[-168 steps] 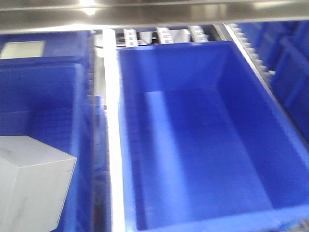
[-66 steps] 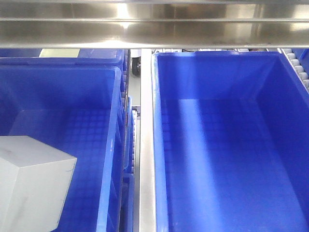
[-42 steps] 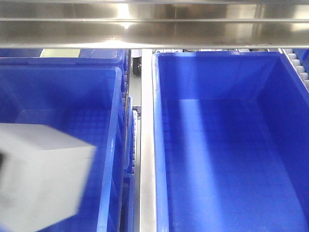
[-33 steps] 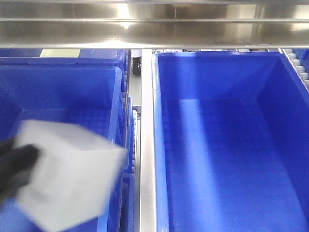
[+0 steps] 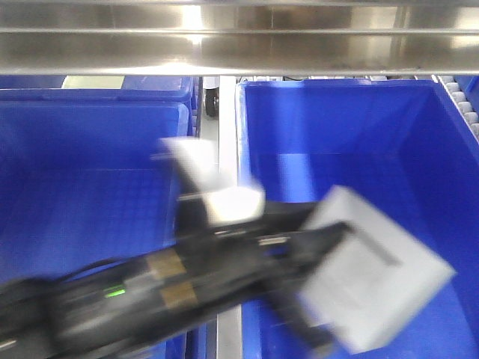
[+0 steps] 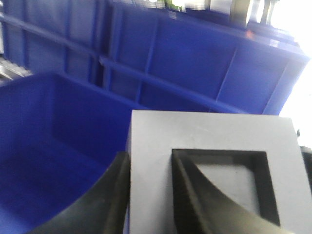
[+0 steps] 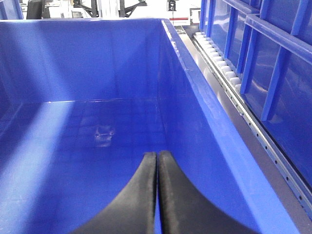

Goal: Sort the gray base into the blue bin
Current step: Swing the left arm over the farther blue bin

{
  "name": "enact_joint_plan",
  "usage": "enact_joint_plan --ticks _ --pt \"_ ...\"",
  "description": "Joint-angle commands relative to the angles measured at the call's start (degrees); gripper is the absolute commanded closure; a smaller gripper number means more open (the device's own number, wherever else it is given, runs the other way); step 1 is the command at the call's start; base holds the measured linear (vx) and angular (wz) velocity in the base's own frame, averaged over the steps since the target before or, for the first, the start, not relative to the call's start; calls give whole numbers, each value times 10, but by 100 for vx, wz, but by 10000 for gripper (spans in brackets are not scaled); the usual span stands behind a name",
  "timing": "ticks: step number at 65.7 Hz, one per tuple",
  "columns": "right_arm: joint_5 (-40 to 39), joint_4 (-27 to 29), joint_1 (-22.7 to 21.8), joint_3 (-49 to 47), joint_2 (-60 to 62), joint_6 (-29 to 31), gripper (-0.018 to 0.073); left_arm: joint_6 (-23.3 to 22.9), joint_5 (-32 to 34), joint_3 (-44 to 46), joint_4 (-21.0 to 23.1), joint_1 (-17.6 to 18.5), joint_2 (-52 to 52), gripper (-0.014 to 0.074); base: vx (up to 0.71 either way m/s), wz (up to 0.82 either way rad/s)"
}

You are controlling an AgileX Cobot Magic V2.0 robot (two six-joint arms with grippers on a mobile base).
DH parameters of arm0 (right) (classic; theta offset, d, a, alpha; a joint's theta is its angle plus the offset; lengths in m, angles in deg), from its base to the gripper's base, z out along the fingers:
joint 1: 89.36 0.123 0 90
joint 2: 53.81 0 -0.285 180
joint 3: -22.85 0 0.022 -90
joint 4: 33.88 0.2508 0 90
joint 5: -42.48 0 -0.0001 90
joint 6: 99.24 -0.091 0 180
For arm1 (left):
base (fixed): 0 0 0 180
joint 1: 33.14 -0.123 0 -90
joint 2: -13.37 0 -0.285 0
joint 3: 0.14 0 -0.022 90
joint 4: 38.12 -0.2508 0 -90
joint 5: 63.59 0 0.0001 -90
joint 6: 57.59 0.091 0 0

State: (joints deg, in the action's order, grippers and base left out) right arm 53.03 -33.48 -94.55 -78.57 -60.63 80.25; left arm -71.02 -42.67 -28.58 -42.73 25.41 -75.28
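Now we carry the gray base (image 5: 370, 280) over the blue bin (image 5: 419, 134), our left gripper (image 6: 151, 195) clamping one wall; lowering and release remain. Right gripper (image 7: 157, 165) is closed, empty.

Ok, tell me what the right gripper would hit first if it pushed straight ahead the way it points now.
Probably the far wall of the blue bin. The right gripper, fingers pressed together, points nearly level across the bin, which looks empty ahead of it. Depth is hard to judge.

Warehouse sorting line: blue crates (image 5: 90, 187), roller rails (image 7: 222, 68).
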Motion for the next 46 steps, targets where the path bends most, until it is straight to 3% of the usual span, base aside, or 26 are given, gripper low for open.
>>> enact_joint_plan --ticks 1,10,19,46 --pt "-20 -4 0 3 -8 5 564 -9 -19 105 2 7 -65 603 0 0" --pt "-20 -4 0 3 -8 5 564 -9 -115 218 2 6 -163 603 0 0" --pt "-20 -4 0 3 -8 5 564 -9 -152 283 2 6 -224 603 0 0" --pt "-20 -4 0 3 -8 5 564 -9 -248 302 2 6 -285 570 0 0"
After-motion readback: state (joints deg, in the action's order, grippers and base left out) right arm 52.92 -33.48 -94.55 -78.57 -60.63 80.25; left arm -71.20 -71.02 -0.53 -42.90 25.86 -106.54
